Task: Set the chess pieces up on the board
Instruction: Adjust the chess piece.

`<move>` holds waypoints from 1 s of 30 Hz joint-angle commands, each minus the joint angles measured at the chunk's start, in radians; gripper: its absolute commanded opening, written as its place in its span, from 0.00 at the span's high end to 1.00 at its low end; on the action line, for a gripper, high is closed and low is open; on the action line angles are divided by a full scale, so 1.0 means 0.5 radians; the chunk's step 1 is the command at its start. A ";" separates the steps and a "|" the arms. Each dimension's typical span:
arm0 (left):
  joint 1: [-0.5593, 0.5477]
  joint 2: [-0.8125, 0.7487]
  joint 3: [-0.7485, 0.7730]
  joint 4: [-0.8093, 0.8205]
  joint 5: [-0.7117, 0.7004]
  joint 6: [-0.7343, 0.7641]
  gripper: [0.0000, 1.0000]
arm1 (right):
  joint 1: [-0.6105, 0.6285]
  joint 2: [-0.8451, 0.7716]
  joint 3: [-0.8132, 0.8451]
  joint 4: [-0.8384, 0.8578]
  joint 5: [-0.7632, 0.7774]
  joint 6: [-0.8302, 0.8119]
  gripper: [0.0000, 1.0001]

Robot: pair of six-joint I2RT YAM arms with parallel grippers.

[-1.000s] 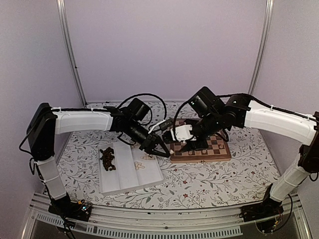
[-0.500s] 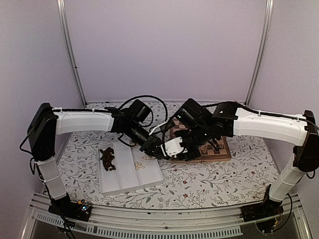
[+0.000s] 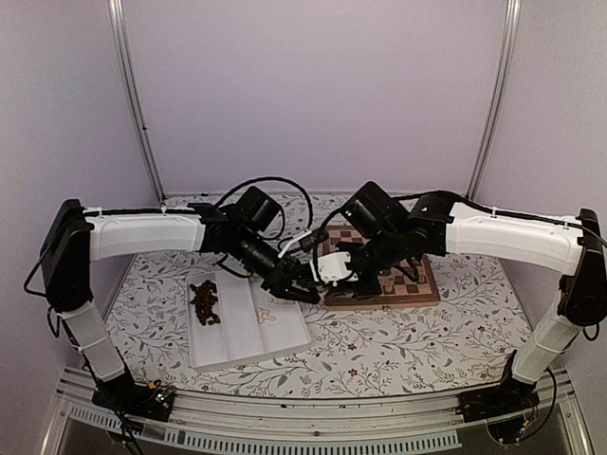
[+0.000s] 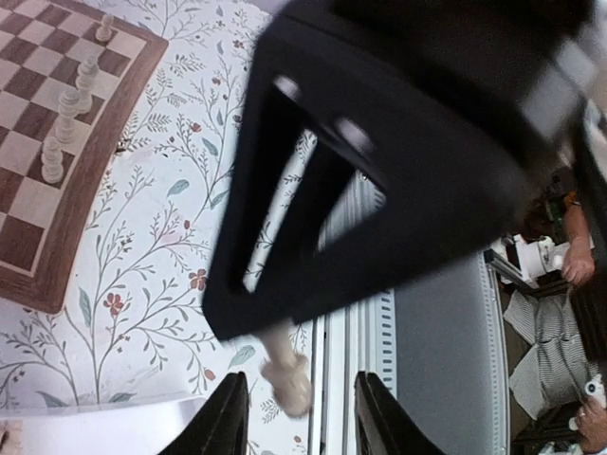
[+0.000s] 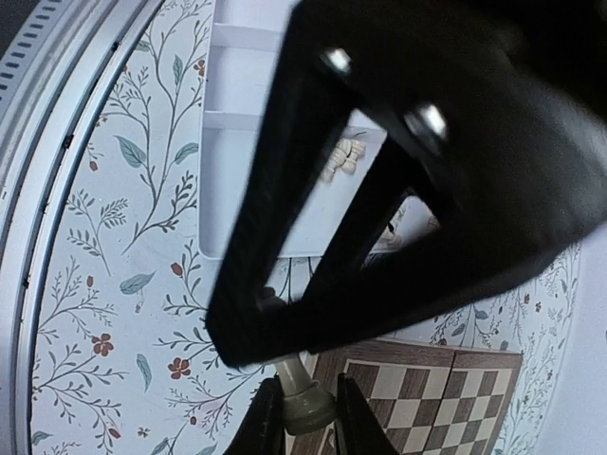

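The two grippers meet just left of the board. My right gripper is shut on the base of a pale cream chess piece. In the left wrist view that same piece hangs between the spread fingers of my left gripper, touching neither. The right gripper's black body fills most of that view. From above, my left gripper and right gripper nearly touch, and the piece is hidden. A few cream pieces stand along the board's edge.
A white three-compartment tray lies left of the board, holding a heap of dark pieces and a few cream pieces. The floral cloth covers the table. The metal rail runs along the near edge.
The right arm swung left from over the board to meet the left gripper. The right jaws closed on the cream piece and the left jaws opened off it.
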 commanded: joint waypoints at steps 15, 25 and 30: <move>-0.403 -0.736 -0.690 1.592 -1.477 0.098 0.49 | -0.886 -0.297 -0.382 0.182 -2.080 0.790 0.93; -0.494 -0.501 -0.495 1.590 -1.339 0.154 0.52 | -0.895 -0.317 -0.423 0.220 -2.094 0.808 0.92; -0.498 -0.455 -0.450 1.575 -1.280 0.156 0.59 | -0.893 -0.337 -0.439 0.231 -2.075 0.813 0.92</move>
